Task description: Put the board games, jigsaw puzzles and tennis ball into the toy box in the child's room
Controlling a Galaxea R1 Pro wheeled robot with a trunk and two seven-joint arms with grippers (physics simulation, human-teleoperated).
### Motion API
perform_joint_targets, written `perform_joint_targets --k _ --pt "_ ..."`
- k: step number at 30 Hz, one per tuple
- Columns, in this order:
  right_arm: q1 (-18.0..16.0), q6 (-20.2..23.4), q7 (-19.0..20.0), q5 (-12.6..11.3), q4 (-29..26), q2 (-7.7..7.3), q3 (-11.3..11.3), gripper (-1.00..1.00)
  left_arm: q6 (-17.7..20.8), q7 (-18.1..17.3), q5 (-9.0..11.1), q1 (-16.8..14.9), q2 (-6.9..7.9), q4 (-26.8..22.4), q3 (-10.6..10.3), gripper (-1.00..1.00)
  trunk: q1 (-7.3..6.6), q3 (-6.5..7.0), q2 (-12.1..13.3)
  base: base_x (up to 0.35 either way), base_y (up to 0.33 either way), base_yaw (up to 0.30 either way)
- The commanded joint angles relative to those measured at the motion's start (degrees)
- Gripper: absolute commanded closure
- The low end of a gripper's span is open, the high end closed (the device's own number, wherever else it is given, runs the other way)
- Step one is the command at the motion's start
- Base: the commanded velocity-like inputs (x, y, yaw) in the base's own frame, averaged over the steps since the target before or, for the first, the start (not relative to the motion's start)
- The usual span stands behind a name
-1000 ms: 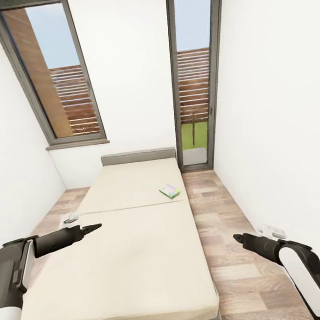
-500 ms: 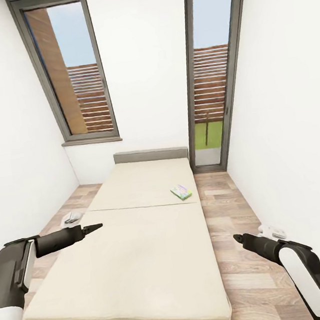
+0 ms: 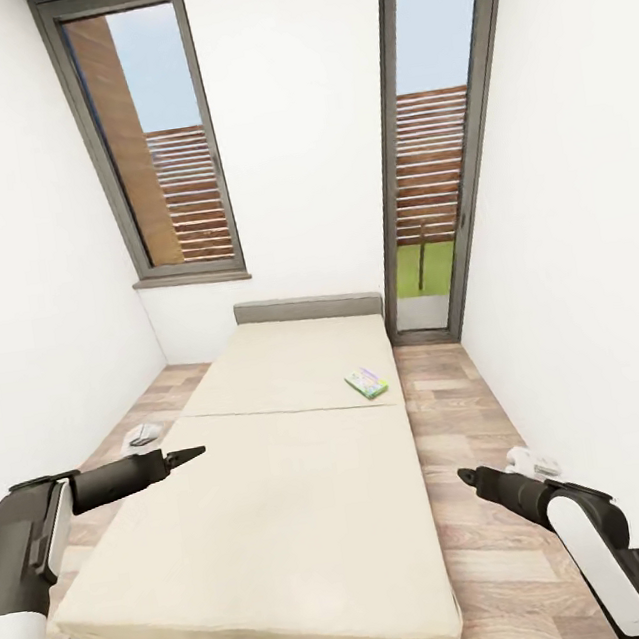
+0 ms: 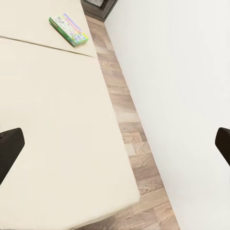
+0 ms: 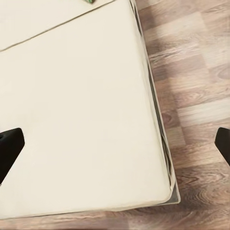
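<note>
the board game (image 3: 367, 383) lies on the bed (image 3: 281, 486), on its far mattress near the right edge, just behind the seam. the headboard (image 3: 308, 309) stands behind it.

Head camera stands at the foot of the bed (image 3: 281, 486), looking down its length toward the headboard (image 3: 308, 309) and 2 tall windows. Left wrist camera looks down across the mattress to the board game (image 4: 70, 29) and the wall-side floor strip. Right wrist camera looks steeply down on the bed's near corner, closer in. All 3 share the cream mattress.
</note>
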Motion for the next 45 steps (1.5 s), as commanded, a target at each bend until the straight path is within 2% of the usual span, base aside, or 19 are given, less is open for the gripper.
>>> perform_joint_targets --k 1,23,45 --pt "0.0 0.1 -0.5 -0.6 -0.1 -0.03 0.2 -1.00 0.5 -0.3 -0.2 -0.1 -0.05 0.0 0.1 -1.00 0.04 -0.17 -0.1 0.000 -0.211 0.235" --pt "0.0 -0.2 -0.5 -0.5 0.1 -0.04 0.8 -1.00 0.4 -0.3 -0.3 -0.1 -0.54 0.0 0.1 -1.00 0.04 -1.07 -0.1 0.000 -0.220 0.264" --pt "-0.1 -0.2 -0.5 -0.5 0.3 -0.13 0.8 -1.00 0.4 -0.3 -0.3 -0.1 -0.74 0.0 0.1 -1.00 0.04 -2.13 -0.1 0.000 -0.019 0.263"
